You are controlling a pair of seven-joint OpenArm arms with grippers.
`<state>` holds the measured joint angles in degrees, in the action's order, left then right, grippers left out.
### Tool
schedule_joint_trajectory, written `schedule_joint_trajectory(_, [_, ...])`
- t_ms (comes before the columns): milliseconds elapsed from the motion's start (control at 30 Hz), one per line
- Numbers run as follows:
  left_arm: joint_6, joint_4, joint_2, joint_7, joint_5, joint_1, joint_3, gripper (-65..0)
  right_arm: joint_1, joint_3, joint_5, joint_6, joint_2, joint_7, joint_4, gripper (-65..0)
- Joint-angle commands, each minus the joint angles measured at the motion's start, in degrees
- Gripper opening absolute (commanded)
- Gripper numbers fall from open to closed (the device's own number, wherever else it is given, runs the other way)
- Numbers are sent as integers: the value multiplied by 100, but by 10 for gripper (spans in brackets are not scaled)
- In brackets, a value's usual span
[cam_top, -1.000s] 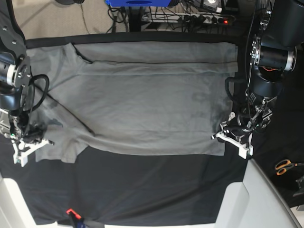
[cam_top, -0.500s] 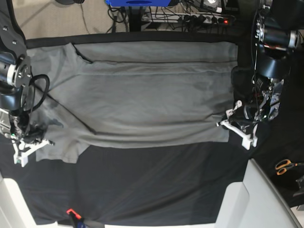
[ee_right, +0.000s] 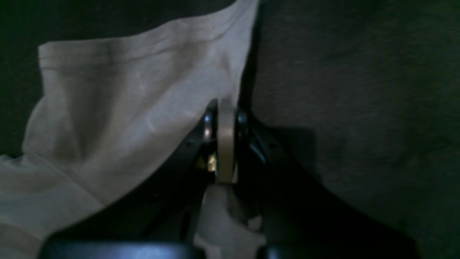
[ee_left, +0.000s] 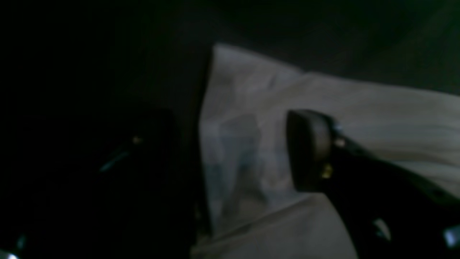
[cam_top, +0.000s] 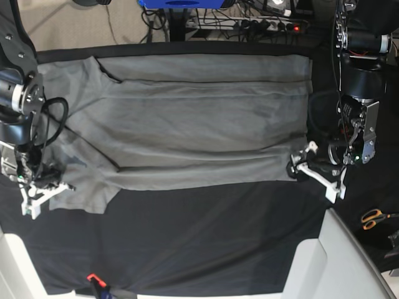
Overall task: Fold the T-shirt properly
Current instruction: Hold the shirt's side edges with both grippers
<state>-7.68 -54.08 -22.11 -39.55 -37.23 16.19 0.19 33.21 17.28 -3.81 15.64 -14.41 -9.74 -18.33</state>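
At the near edge of the desk (cam_top: 349, 249), a pale surface showing at both front corners, a small orange-and-black tool (cam_top: 95, 281) lies on the black cloth sheet (cam_top: 206, 237) that covers most of the top. A pair of orange-handled scissors (cam_top: 373, 217) rests off to one side, well apart from the garment. Further in, the T-shirt (cam_top: 187, 124) lies spread flat across the sheet, its long front edge folded back in an uneven line, with one sleeve reaching toward the right end effector (cam_top: 38, 193). That end effector is clamped on the sleeve's edge; its wrist view shows the fabric pinched between closed pads (ee_right: 226, 140), with bare dark cloth just beside it. At the opposite end, the left end effector (cam_top: 317, 172) sits at the shirt's hem corner with its jaws spread; its wrist view shows one finger (ee_left: 309, 151) over the fabric and a gap to the other, which is lost in shadow, so nothing is gripped. Beyond the shirt's far edge, a floor (cam_top: 81, 25) carries cables, a power strip (cam_top: 262, 25) and a blue object (cam_top: 181, 4).
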Motion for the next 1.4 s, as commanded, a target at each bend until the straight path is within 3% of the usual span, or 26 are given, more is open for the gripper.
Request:
schedule_joint_trajectory(0, [-27, -161, -88, 56, -52, 153, -32, -132, 138, 0, -10, 23, -84, 99, -106, -648])
schedule_joint_trajectory(267, [-19, 745, -88, 135, -17, 733, -32, -132, 112, 0, -10, 23, -84, 108, -106, -648])
schedule_joint_trajectory(600, [-106, 2107, -44, 812, 158, 1278, 47, -132, 112, -9, -10, 23, -84, 108, -106, -648])
schedule_joint_trajectory(800, [-652, 2406, 334, 830, 1002, 1366, -23, -132, 112, -9, -10, 23, -84, 108, -106, -648])
schedule_joint_trajectory(1067, [-652, 2415, 457, 839, 1038, 1349, -23, -146, 112, 0, -10, 23, -110, 108, -115, -648])
schedule_joint_trajectory(1167, [-643, 2424, 466, 847, 1038, 1349, -23, -255, 112, 0, -10, 23, -119, 108, -115, -648])
schedule_joint_trajectory(1367, [-643, 2591, 466, 1058, 1046, 1313, 21, -568, 112, 0, -10, 23, -110, 108, -115, -648])
